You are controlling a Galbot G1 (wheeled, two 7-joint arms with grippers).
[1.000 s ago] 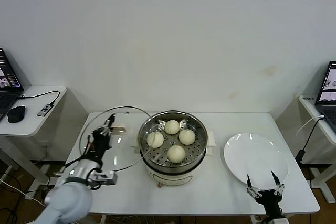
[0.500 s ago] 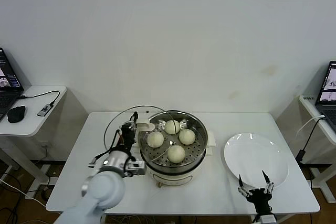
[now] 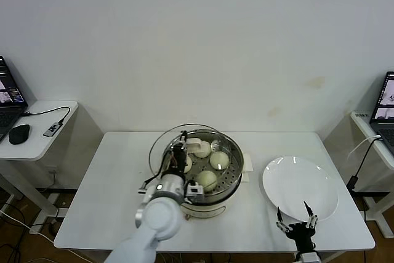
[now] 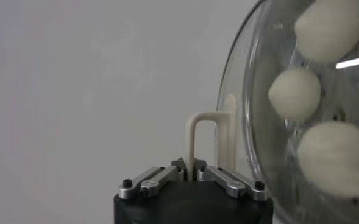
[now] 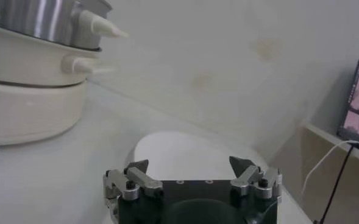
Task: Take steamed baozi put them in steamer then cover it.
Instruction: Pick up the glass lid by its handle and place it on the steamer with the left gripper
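Step in hand: covering. All four steamed baozi (image 3: 207, 180) lie inside the steamer (image 3: 231, 177); none is on the white plate (image 3: 301, 186). Only the cover (image 3: 161, 146) is not yet seated.

Left gripper (image 3: 178, 155): over the steamer's left part, jaws closed tight on the cover's cream handle (image 4: 199, 143). In the left wrist view the handle's loop stands up from between the closed fingers (image 4: 161, 178).

Cover position: held tilted, not flat. Its glass disc overlaps the steamer, offset to the left, with its left rim overhanging beyond the steamer's left wall. It appears raised clear of the steel rim; contact cannot be confirmed.

Baozi relative to cover: seen through the glass in the left wrist view, four buns (image 4: 295, 92) lie behind the disc, apart from it.

Next move, judged: shift the cover rightward until centred, level it, lower it until its metal rim meets the steamer's all round, then release.

Risk, judged: a tilted descent could catch one edge on the rim and leave the cover cocked.

Right gripper (image 3: 297, 225): parked at the table's (image 3: 111, 201) near edge, just beside the plate, jaws spread wide, holding nothing.
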